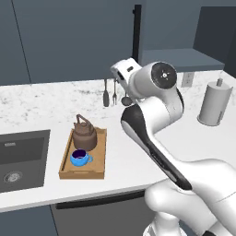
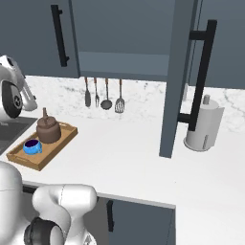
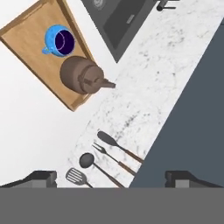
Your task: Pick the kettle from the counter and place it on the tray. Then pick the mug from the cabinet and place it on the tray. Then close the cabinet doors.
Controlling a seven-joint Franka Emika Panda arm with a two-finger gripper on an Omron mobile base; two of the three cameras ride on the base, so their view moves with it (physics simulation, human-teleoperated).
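Left base view: the squat dark-brown kettle point(image 1: 84, 134) and small bright-blue mug point(image 1: 79, 158) both sit on the light-brown wooden tray point(image 1: 98, 159), so only closing remains.

Right base view: one tall blue-grey cabinet door point(image 2: 178, 76) juts open over the white speckled counter point(image 2: 129, 158).

Hand view: the gripper point(image 3: 111, 178) hangs above hanging utensils point(image 3: 107, 158), fingers spread and empty, presumably freed for pushing doors.
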